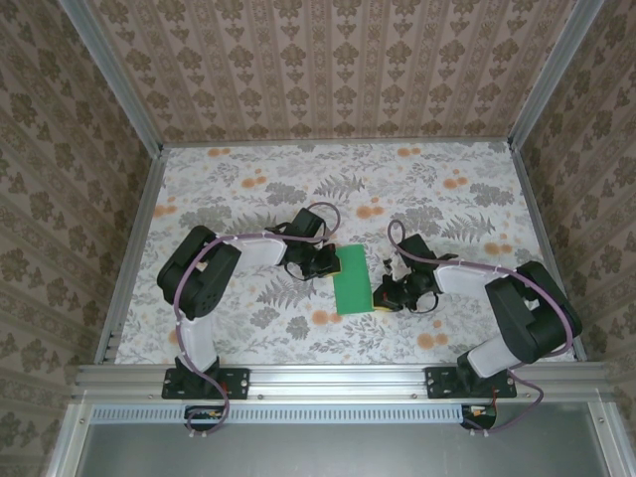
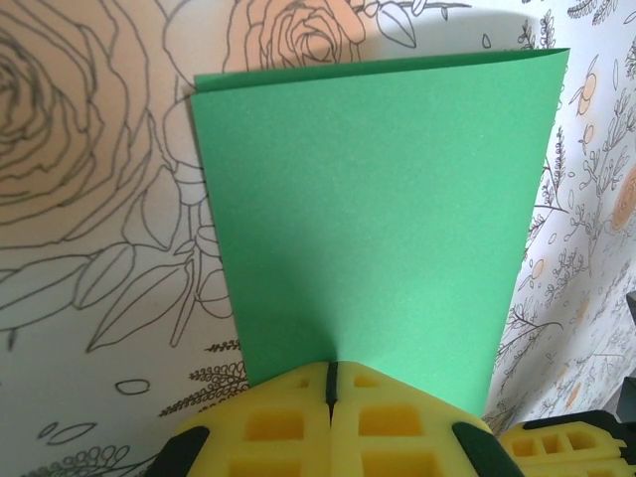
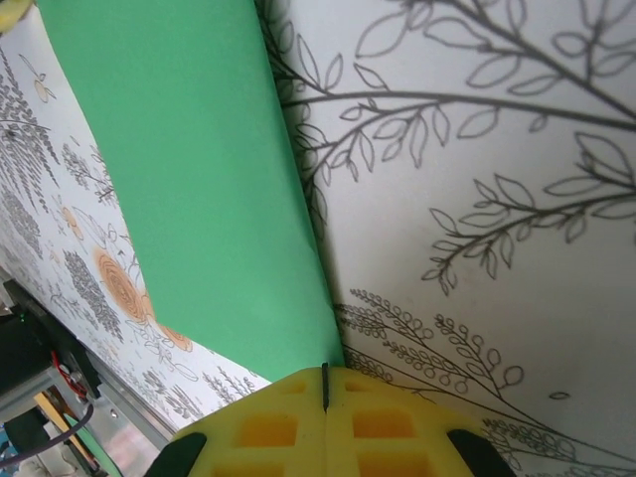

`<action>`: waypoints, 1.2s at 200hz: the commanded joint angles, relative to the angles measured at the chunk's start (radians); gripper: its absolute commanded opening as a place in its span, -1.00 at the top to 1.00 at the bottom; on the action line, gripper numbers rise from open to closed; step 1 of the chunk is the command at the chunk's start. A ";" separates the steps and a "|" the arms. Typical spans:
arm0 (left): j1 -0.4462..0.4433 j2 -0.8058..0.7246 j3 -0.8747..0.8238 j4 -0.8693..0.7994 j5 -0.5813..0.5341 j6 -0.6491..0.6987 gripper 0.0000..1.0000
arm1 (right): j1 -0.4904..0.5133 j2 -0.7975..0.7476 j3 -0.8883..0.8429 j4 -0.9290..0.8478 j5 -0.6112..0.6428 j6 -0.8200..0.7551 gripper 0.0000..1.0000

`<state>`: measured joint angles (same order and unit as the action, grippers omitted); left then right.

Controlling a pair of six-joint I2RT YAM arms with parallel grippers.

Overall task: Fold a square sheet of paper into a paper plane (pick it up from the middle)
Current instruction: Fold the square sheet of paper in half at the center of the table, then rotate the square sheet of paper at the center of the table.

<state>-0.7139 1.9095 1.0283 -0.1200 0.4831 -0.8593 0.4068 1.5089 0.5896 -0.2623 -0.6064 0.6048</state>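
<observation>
patterned beige wallpaper walls [image 1: 328, 60] close in three sides of the surface [image 1: 248, 189], which carries a cloth printed with grey leaves and orange flowers. an aluminium rail [image 1: 338, 378] runs along the near edge, where the two black and white arms are bolted. the left arm [image 1: 204, 273] and the right arm [image 1: 517, 308] both bend in towards the middle. there the green sheet of paper [image 1: 351, 278] lies flat on the cloth, folded over into an upright rectangle, plain on its face. the left fingers [image 2: 343, 383], yellow-padded, are clenched together with their tips on the sheet, nearer its left long edge. the right fingers [image 3: 338, 393] are likewise clenched, tips touching the sheet's corner beside its long edge. whether either pair pinches the paper cannot be told.
</observation>
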 commanded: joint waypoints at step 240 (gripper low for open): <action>0.130 -0.627 -0.259 -0.263 -0.243 0.078 0.39 | 0.428 0.184 0.246 0.276 0.459 0.554 0.86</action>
<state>-0.5968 1.3773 0.8204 -0.4149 0.2790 -0.7635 0.8108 1.6699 0.7601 0.0277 -0.2073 1.1305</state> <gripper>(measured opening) 0.307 0.072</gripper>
